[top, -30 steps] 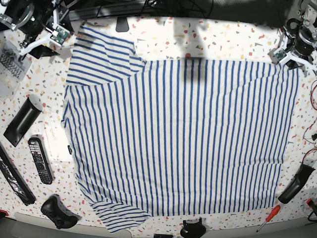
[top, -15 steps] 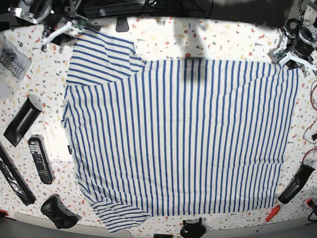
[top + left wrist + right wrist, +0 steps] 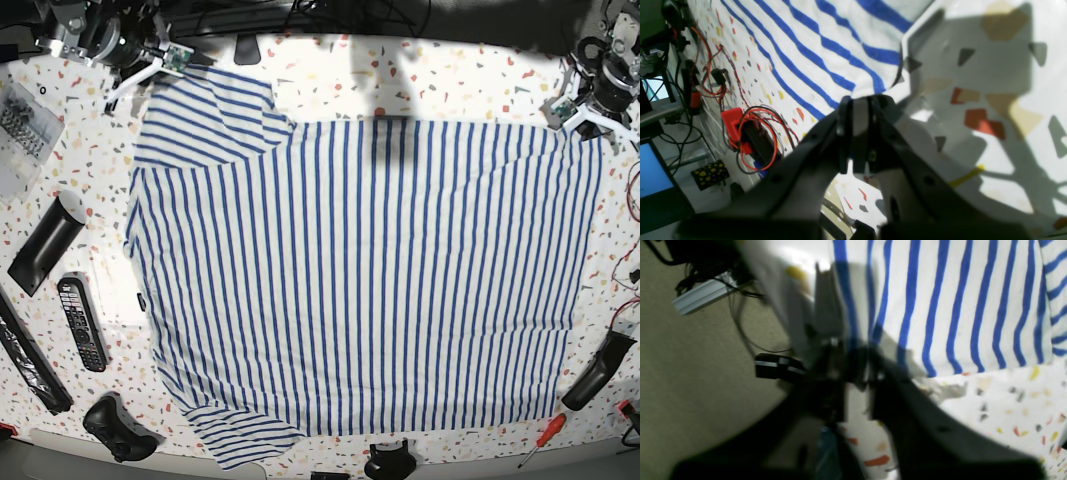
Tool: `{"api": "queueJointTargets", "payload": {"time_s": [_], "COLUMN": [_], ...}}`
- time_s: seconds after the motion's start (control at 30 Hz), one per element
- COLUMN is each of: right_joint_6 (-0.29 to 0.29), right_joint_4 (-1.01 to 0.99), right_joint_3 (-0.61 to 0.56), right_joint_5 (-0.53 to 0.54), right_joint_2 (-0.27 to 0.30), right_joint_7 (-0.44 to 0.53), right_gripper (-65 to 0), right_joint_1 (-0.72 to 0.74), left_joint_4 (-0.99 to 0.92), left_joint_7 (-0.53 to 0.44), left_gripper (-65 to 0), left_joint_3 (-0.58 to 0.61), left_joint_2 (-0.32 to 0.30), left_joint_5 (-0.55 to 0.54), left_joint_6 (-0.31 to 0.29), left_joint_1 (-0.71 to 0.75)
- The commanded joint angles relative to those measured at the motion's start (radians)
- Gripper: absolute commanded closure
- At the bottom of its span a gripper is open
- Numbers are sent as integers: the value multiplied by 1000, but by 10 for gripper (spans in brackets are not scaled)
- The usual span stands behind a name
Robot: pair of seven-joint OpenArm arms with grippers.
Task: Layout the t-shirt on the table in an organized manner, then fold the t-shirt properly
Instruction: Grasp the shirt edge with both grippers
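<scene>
Lying spread face-flat across most of the table (image 3: 450,70), filling its middle from the near edge to just short of the far one: the t-shirt (image 3: 370,270), body smooth, stripes running straight, one sleeve fanning out at the far corner on the base view's left and the other poking out at the near edge. Judging the laying-out as nearly finished, with only small puckers showing around that far sleeve; judging the folding as not begun, since no layer is doubled over anywhere. Counting one t-shirt, two sleeves, two grippers. Sitting at the far hem corner on the base view's right: the left gripper (image 3: 857,100), jaws drawn narrow with the cloth's corner running right into the tips, apparently pinching it. Hanging over the far sleeve's edge on the opposite side: the right gripper (image 3: 855,373), jaws looking close together, though being too blurred to say whether gripping fabric or merely hovering. Moving outward, lying on bare tabletop beside the shirt: one remote (image 3: 80,322), one game controller (image 3: 120,428), one red-handled screwdriver (image 3: 540,438), all apart from the cloth and not blocking a fold.
</scene>
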Motion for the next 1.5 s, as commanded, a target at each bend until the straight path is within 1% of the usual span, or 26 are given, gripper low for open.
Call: {"api": "queueJointTargets", "payload": {"time_s": [0.0, 0.13, 0.27, 0.37, 0.43, 0.57, 0.73, 0.87, 0.97, 1.07, 1.13, 1.2, 1.33, 1.4, 1.47], "right_joint_6": [-41, -45, -117, -151, -171, -174, -178, -185, -213, -250, -252, -252, -252, -252, -252], "right_joint_4": [-4, 18, 66, 97, 109, 127, 129, 130, 130, 130, 130, 130, 130, 130, 129], "right_joint_3": [3, 3, 3, 3, 3, 3, 4, 5, 5, 5, 5, 5, 5, 5, 5], "right_joint_5": [-24, -23, -20, -17, 22, 131, 197, 272, 319, 322, 345, 384, 456, 475, 474], "right_joint_2": [3, 3, 3, 3, 3, 3, 3, 3, 3, 3, 3, 3, -1, -10, -27], "right_joint_7": [-10, -10, -19, -23, -31, -45, -56, -67, -68, -66, -64, -58, -22, -25, -27], "right_gripper": [0, 0, 0, 0, 0, 0, 0, 0, 0, 0, 0, 0, 0, 0, 0], "right_joint_1": [9, 9, 9, 9, 9, 20, 47, 89, 124, 160, 184, 204, 252, 279, 304], "left_joint_4": [9, 9, 9, 10, 10, 16, 61, 117, 136, 137, 137, 137, 136, 135, 135], "left_joint_7": [-2, -1, -1, 3, 3, 29, 38, 66, 65, 67, 65, 57, 41, 64, 90], "left_gripper": [0, 0, 0, 0, 0, 0, 0, 0, 0, 0, 0, 0, 0, 0, 0], "left_joint_3": [-6, -6, -6, -6, -6, -6, -6, -6, -7, -7, -7, -7, -7, -7, -7], "left_joint_2": [-17, -17, -17, -17, -17, -17, -17, -18, -20, -20, -19, -19, -18, -17, -17], "left_joint_5": [2, 2, 2, 2, 2, 2, 2, 2, 2, 2, 1, -18, -160, -220, -254], "left_joint_6": [1, 1, 1, 2, 2, 2, 2, 2, 2, 2, 3, 5, 4, 5, 5], "left_joint_1": [1, 0, 1, 0, 1, 1, 1, -1, -6, -20, -31, -45, -84, -104, -121]}}
